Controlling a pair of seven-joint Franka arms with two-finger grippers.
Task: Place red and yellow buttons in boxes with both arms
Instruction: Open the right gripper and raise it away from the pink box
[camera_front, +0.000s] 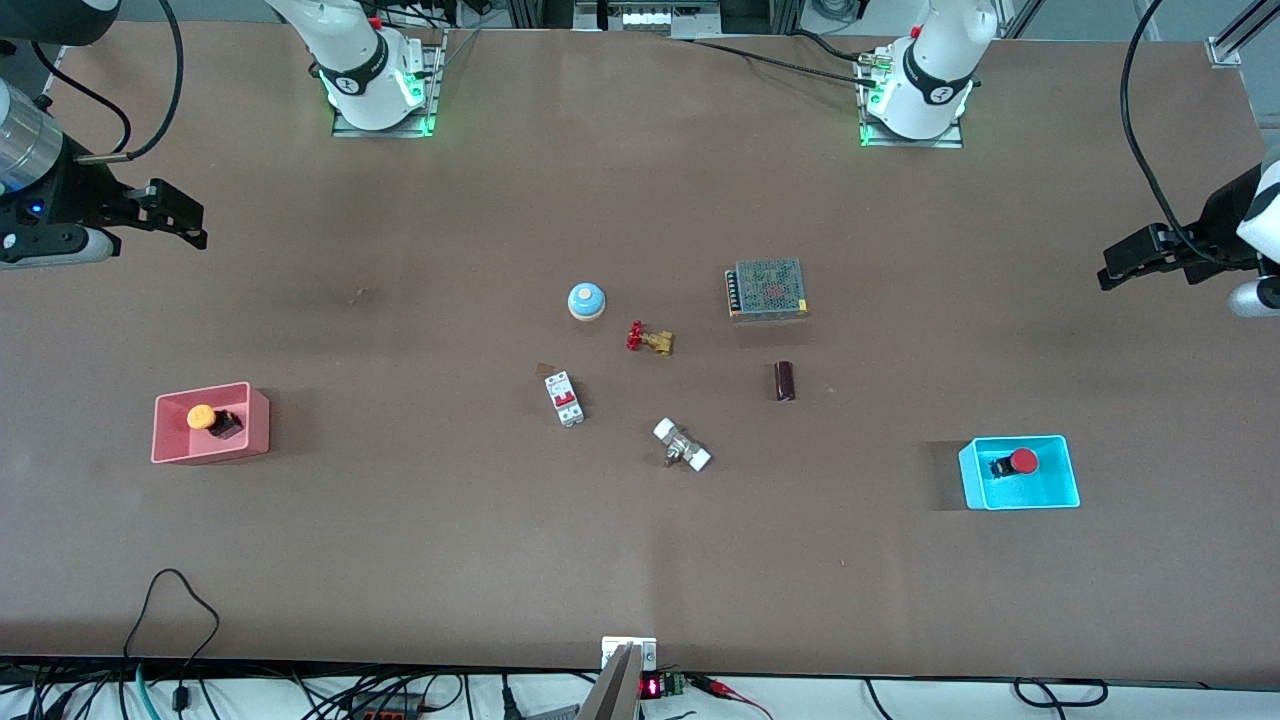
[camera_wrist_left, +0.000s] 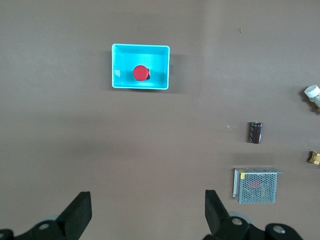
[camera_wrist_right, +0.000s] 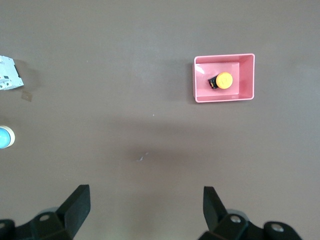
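Observation:
The orange-yellow button (camera_front: 202, 417) lies in the pink box (camera_front: 168, 440) toward the right arm's end of the table; the right wrist view shows the same button (camera_wrist_right: 224, 80) in the same box (camera_wrist_right: 249, 75). The red button (camera_front: 1022, 461) lies in the cyan box (camera_front: 1060, 480) toward the left arm's end; the left wrist view shows this button (camera_wrist_left: 140, 73) and this box (camera_wrist_left: 161, 67) too. My right gripper (camera_front: 185, 222) is open and empty, raised over bare table at its end. My left gripper (camera_front: 1120, 268) is open and empty, raised over bare table at its end.
In the middle of the table lie a blue-domed round button (camera_front: 587, 301), a brass valve with red handwheel (camera_front: 648, 339), a white breaker (camera_front: 564, 398), a white-capped fitting (camera_front: 681, 445), a dark cylinder (camera_front: 785, 381) and a metal mesh power supply (camera_front: 767, 288).

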